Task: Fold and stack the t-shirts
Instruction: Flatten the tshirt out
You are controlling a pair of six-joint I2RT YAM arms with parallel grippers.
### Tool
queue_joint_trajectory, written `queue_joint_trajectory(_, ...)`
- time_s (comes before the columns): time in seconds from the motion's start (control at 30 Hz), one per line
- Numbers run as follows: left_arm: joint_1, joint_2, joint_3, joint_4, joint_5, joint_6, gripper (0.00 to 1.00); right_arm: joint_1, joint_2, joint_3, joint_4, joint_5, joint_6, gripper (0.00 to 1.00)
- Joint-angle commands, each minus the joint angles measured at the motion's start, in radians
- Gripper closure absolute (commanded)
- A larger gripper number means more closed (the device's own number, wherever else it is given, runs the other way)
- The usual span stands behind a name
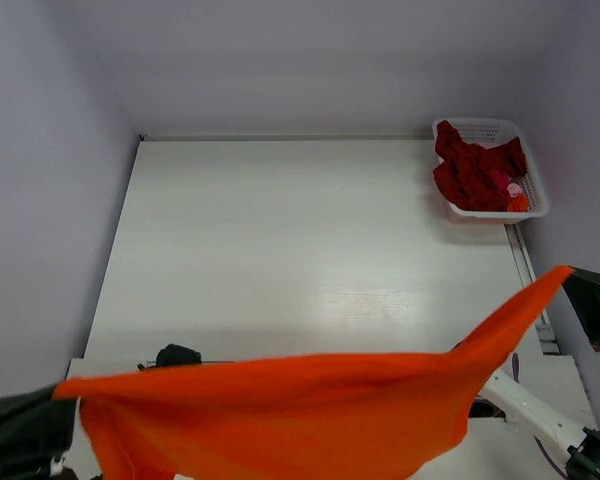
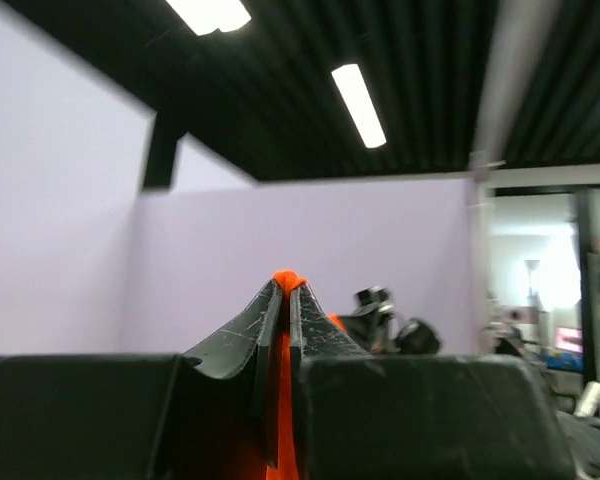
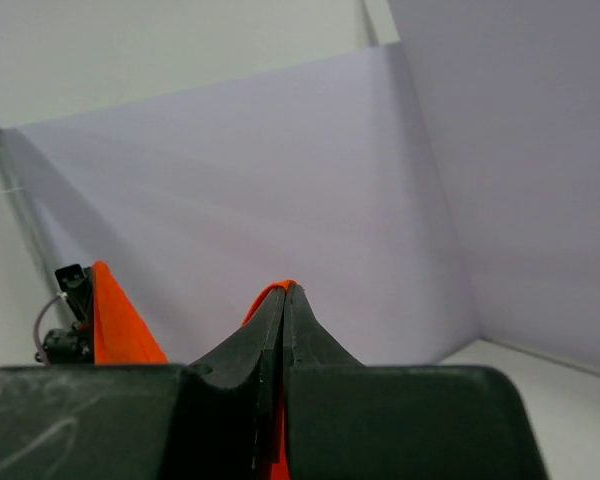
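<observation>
White bench [image 1: 300, 250] runs under the orange t-shirt [image 1: 290, 410], which hangs stretched in the air over the near edge. One top corner is pinched in the left end effector [image 2: 285, 288] and the other in the right end effector [image 3: 283, 290], both clenched on cloth. Dark red t-shirts [image 1: 470, 175] are bunched in the basket [image 1: 536, 190], far right corner. To lay it well, probably carry both corners forward level, keep the edge taut, and let the hanging part land flat first.
</observation>
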Motion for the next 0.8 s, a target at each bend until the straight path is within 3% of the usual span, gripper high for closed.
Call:
queue_joint_trajectory(0.0,-0.006,0.04,-0.082,-0.06,-0.074,0.07,1.0,0.0,0.036,-0.047,0.006,0.113,-0.066,1.0)
queue_joint_trajectory(0.2,-0.006,0.137,-0.182,-0.111,-0.198,0.152,1.0,0.0,0.087,-0.122,0.008,0.227,-0.115,1.0)
queue_joint_trajectory(0.77,-0.006,0.363,-0.329,-0.103,-0.423,0.225,1.0,0.0,0.254,-0.221,0.057,0.327,-0.181,1.0)
